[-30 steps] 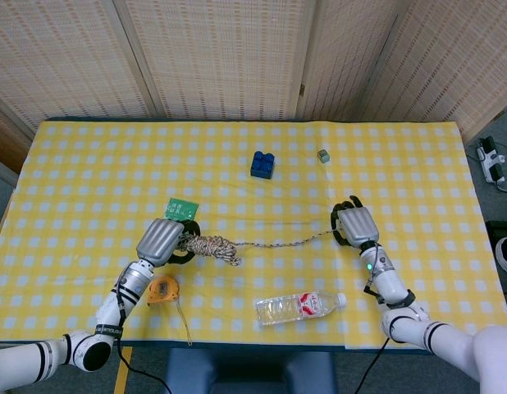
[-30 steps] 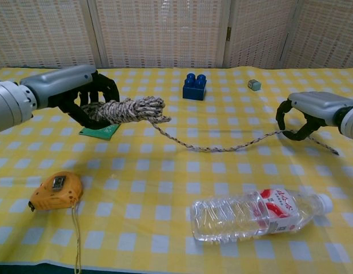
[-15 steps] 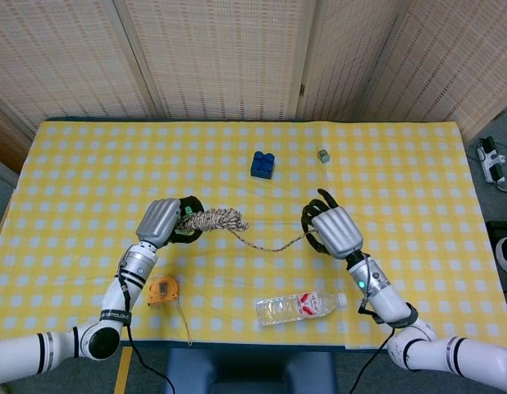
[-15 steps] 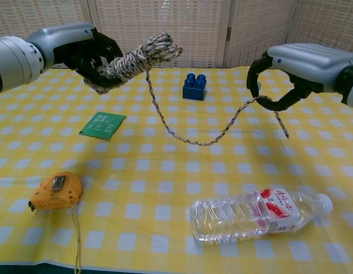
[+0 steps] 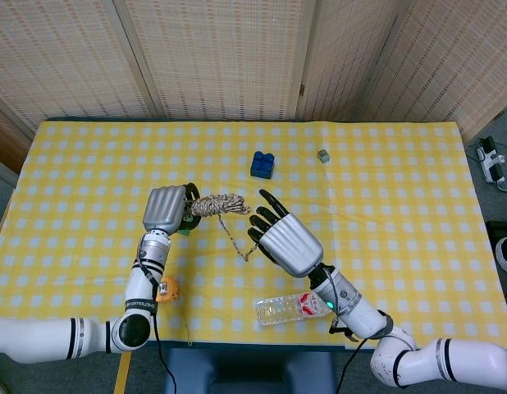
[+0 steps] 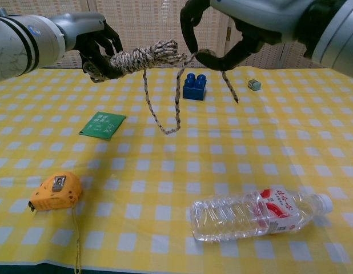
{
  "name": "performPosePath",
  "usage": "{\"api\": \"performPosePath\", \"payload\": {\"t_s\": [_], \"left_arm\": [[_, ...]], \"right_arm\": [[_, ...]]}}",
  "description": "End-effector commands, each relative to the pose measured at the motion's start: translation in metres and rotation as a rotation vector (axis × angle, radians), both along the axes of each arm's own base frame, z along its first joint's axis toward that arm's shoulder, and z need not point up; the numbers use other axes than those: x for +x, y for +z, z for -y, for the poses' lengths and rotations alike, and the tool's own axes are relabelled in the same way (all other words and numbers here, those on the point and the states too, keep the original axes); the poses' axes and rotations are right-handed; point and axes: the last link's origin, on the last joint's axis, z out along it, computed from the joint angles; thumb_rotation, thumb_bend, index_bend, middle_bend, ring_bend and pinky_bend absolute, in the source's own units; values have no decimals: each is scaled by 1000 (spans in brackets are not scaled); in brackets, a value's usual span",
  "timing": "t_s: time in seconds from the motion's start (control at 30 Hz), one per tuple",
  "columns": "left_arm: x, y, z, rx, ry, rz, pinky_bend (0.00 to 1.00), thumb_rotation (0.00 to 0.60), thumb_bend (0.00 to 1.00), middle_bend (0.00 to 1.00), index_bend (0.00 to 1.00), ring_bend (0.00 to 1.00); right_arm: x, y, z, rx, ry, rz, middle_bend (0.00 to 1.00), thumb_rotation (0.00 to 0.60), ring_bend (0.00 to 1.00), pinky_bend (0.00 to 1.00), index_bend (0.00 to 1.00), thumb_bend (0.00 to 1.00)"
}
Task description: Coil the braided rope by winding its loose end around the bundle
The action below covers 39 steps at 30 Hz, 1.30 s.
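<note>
The braided rope bundle (image 5: 216, 203) (image 6: 145, 56) is held up in the air above the yellow checked table (image 5: 401, 213), gripped at its left end by my left hand (image 5: 165, 209) (image 6: 99, 48). My right hand (image 5: 285, 242) (image 6: 222, 28) is raised close beside the bundle's right tip and holds the rope's loose end (image 6: 206, 54) in its curled fingers. Between the two hands the rope hangs in a narrow loop (image 6: 164, 127) (image 5: 237, 240). A short tail (image 6: 231, 88) dangles below the right hand.
On the table lie a blue brick (image 5: 262, 164) (image 6: 194, 87), a small grey cube (image 5: 323, 155) (image 6: 254, 84), a green card (image 6: 103, 125), an orange tape measure (image 6: 55, 191) (image 5: 165, 289) and a plastic bottle (image 6: 256, 212) (image 5: 290, 308) on its side near the front edge.
My right hand has risen and swung left with the loose end, up to the bundle's tip. The hanging rope has narrowed from a wide sag into a tight loop. The left hand shifted slightly.
</note>
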Motion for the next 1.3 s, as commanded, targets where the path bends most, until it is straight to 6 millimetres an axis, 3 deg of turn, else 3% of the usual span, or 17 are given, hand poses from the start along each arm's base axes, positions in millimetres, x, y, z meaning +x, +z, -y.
{"api": "performPosePath", "payload": {"t_s": [0.03, 0.27, 0.53, 0.7, 0.97, 1.3], "left_arm": [[9, -5, 4, -18, -4, 12, 617, 600, 625, 746, 687, 699], [33, -21, 16, -67, -37, 37, 616, 600, 625, 746, 687, 699], [44, -31, 27, -115, -85, 86, 608, 600, 625, 745, 687, 699], [43, -28, 27, -153, -94, 189, 598, 600, 625, 746, 688, 699], [34, -16, 19, -191, -85, 351, 593, 600, 625, 746, 688, 699], [13, 4, 5, -167, -34, 483, 595, 600, 625, 746, 688, 699]], "right_arm": [[20, 2, 4, -25, 17, 28, 416, 600, 296, 81, 612, 495], [38, 7, 21, -91, 9, 40, 416, 600, 299, 82, 612, 495], [35, 16, 44, -149, -49, 40, 416, 600, 306, 82, 622, 495], [20, 20, 66, -168, -126, 34, 416, 600, 309, 82, 625, 495], [0, 8, 94, -124, -209, 54, 416, 600, 312, 82, 625, 495], [-23, -25, 92, -51, -195, -10, 417, 600, 312, 82, 625, 495]]}}
